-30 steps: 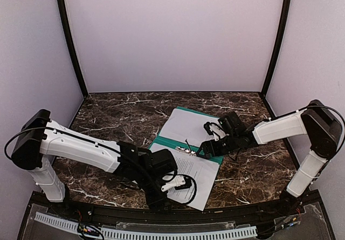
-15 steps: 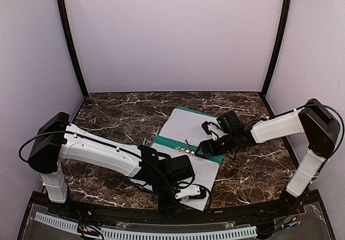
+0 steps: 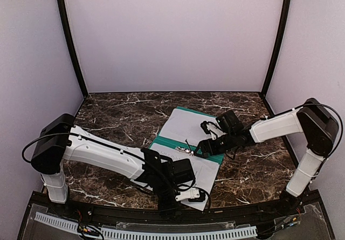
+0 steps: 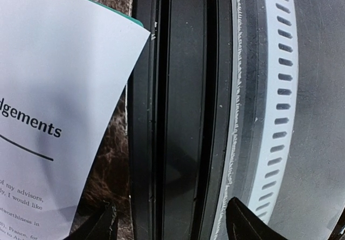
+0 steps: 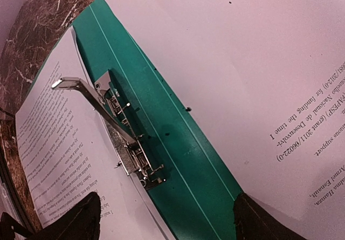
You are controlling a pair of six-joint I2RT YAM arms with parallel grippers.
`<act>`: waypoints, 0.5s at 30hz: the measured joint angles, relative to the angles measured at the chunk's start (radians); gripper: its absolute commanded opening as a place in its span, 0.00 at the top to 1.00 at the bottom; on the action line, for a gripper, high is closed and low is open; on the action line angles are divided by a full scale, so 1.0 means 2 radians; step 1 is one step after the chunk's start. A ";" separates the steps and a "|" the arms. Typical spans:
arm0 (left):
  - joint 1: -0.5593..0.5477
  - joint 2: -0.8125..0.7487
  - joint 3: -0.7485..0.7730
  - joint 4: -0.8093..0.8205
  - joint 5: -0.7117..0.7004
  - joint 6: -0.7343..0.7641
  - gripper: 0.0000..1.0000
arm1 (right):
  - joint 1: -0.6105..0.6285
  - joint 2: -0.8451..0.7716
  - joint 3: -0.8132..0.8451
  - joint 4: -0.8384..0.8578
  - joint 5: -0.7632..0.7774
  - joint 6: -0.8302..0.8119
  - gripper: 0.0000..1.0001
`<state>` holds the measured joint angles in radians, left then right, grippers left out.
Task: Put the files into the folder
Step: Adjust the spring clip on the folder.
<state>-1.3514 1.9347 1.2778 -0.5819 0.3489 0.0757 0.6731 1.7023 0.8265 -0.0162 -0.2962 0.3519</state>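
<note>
Presently, we list: folder (image 5: 178, 159), open, right of the table (image 3: 108, 116) centre, spine running left to right. Far sheet (image 3: 186, 127) and near sheet (image 3: 202, 170) lie on its halves. Right gripper (image 3: 204, 140), jaws apart, hangs just over the clip (image 5: 124, 137). We judge the clip's raised lever obstructive. Left gripper (image 3: 191, 194), jaws apart, sits at the near edge.

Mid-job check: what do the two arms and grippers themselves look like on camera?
Both the left arm and right arm have white link shells with black joint housings, and a thin black cable loops by each shoulder. The left gripper and right gripper are mostly black with small white parts.
</note>
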 measured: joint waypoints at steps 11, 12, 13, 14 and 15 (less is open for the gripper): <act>0.002 0.002 0.006 0.004 -0.050 -0.002 0.31 | 0.000 0.000 0.000 0.000 0.000 0.000 0.18; 0.003 0.002 0.006 0.004 -0.053 -0.002 0.31 | 0.000 0.000 0.000 0.001 0.000 0.000 0.18; 0.003 0.002 0.006 0.004 -0.057 -0.003 0.31 | 0.000 0.000 0.000 0.001 0.000 0.000 0.18; 0.003 0.002 0.006 0.005 -0.061 -0.003 0.31 | 0.000 0.000 0.000 0.001 0.000 0.000 0.18; 0.003 0.002 0.006 0.005 -0.063 -0.003 0.31 | 0.000 0.000 0.000 0.001 0.000 0.000 0.18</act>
<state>-1.3445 1.9392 1.2896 -0.5713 0.2226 0.0689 0.6731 1.7023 0.8261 -0.0151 -0.2966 0.3523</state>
